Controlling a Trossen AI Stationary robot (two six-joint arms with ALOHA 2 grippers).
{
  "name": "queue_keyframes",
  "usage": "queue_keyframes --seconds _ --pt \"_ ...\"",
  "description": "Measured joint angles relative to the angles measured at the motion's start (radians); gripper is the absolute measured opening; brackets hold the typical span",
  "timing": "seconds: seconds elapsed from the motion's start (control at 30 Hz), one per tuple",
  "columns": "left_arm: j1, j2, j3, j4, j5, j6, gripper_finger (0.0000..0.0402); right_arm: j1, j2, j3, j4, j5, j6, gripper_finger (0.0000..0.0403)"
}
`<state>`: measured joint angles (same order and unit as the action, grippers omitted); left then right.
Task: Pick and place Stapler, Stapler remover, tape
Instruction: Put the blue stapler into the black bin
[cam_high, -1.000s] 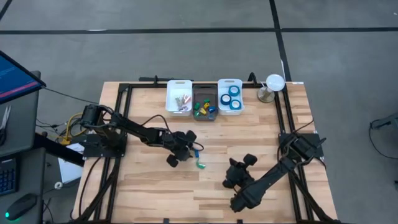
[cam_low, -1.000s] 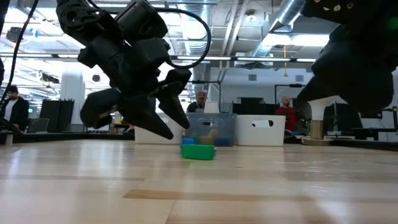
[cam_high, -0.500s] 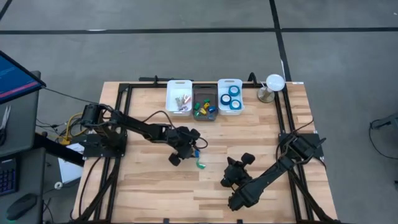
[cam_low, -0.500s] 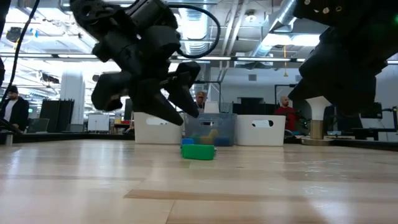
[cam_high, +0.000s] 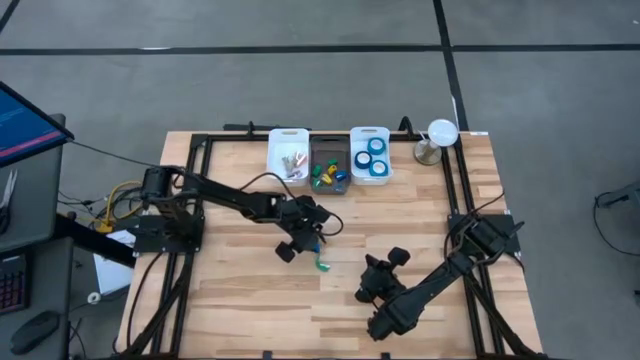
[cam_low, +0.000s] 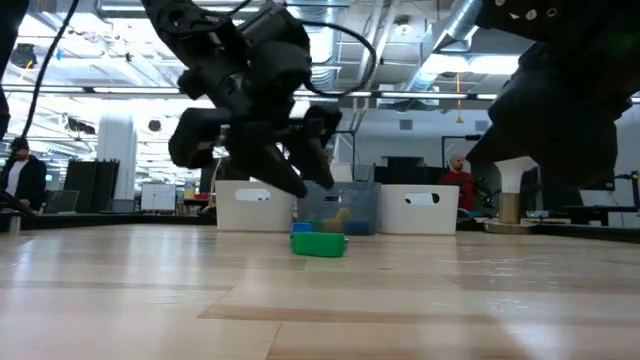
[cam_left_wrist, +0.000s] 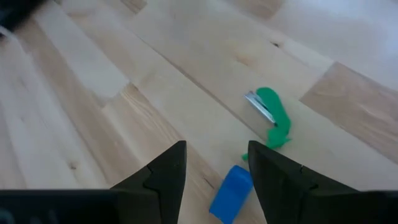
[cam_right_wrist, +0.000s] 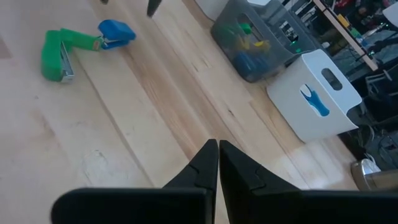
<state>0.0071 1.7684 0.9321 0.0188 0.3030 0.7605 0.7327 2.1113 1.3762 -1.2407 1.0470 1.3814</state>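
Hovering left gripper (cam_left_wrist: 214, 163) (jaws apart) above blue stapler (cam_left_wrist: 231, 192).

The left arm is being held stretched out from its base, with the wrist bent downward. The left claw (cam_high: 318, 232) is being held above the desk with its two dark fingers (cam_left_wrist: 163, 177) spread apart, nothing being gripped between them. The right arm is being kept folded low, off to one side of that claw. The right claw (cam_right_wrist: 217, 149) is being held with its fingers pressed together, empty.
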Motion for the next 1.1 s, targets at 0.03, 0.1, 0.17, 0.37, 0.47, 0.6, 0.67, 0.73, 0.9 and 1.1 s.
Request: queue_keyframes --seconds 0.03,0.1,0.17,0.37,0.47,0.6,0.67,0.73,0.9,1.1 --pt "0.000 0.016 0.010 -0.003 0.007 0.001 0.0163 0.000 0.000 0.000 0.000 0.000 0.000 0.0008" --pt "0.000 0.046 0.025 -0.009 0.007 0.012 0.0163 0.001 0.000 0.000 -0.003 -0.001 -0.001 0.0008" --pt "0.002 0.071 0.039 -0.011 0.007 0.020 0.0163 0.001 0.000 0.000 -0.002 -0.002 -0.001 0.0008" --pt "0.032 0.089 0.063 -0.099 0.010 0.020 0.0163 0.001 0.000 0.000 0.014 -0.007 -0.001 0.0008" --pt "0.047 0.086 0.064 -0.127 0.009 0.019 0.0163 0.001 0.000 0.000 0.014 -0.008 -0.004 0.0008" --pt "0.045 0.085 0.064 -0.147 0.010 0.019 0.0163 0.001 0.000 0.000 0.014 -0.008 -0.004 0.0008" --pt "0.043 0.085 0.064 -0.151 0.010 0.019 0.0163 0.001 0.001 0.000 0.014 -0.008 -0.004 0.0008" --pt "0.043 0.085 0.064 -0.159 0.010 0.019 0.0163 0.001 0.001 0.000 0.014 -0.008 -0.004 0.0008" --pt "0.049 0.089 0.063 -0.163 0.006 0.023 0.0163 0.001 0.001 0.000 0.018 -0.008 -0.004 0.0008" --pt "0.051 0.095 0.063 -0.160 0.005 0.022 0.0163 0.001 0.001 0.000 0.022 -0.008 -0.004 0.0008"
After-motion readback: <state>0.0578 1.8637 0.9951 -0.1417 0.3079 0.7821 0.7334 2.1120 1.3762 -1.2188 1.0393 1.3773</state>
